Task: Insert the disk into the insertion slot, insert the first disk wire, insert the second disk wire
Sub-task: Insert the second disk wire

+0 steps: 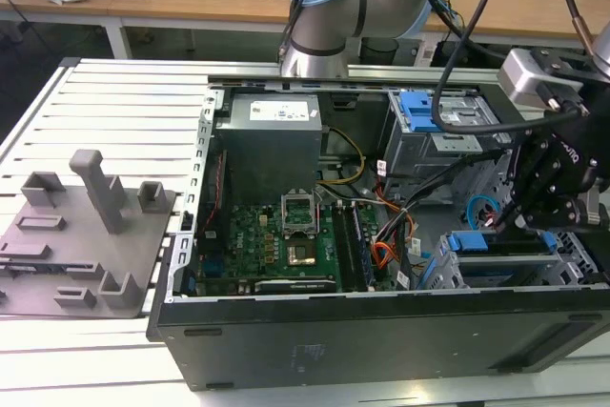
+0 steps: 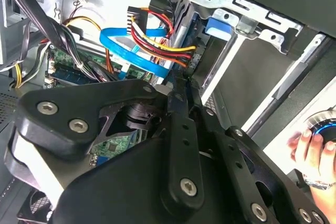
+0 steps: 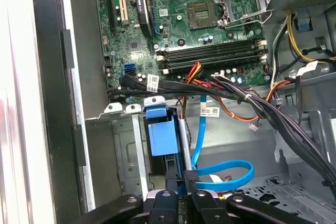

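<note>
Blue plastic frames the disk (image 1: 502, 243), which sits in the slot (image 1: 496, 269) at the near corner of the open case (image 1: 381, 331), on the exterior view's right. The gripper (image 1: 508, 219) hangs just above its back end; in the first wrist view its fingers (image 3: 190, 178) look pinched on a black plug at the end of the blue cable (image 3: 231, 177) beside the disk's carrier (image 3: 161, 135). A hand (image 2: 310, 148) rests on a glowing knob outside the case.
</note>
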Controlling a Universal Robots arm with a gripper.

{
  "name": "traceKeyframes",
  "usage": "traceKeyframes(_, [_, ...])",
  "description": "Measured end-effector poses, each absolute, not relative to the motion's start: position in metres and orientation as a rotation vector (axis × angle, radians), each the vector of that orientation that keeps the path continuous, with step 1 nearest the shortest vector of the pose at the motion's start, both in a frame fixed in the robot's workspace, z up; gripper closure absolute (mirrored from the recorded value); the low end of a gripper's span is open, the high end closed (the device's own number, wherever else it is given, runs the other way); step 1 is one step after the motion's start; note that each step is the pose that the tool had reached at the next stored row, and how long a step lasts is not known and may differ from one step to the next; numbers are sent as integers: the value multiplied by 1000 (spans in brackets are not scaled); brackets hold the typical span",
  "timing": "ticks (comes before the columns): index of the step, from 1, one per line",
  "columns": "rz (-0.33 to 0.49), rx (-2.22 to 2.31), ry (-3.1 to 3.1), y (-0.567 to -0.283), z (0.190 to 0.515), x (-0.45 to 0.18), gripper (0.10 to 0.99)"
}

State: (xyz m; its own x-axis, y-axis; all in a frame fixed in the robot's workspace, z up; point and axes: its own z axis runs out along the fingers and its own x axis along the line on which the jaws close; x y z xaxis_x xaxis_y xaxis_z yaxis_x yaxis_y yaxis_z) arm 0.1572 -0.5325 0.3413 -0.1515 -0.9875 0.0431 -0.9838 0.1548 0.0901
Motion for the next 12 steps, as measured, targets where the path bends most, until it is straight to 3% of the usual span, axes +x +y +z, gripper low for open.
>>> traceKeyframes(12, [-61, 1992, -2309, -533, 335, 158, 922])
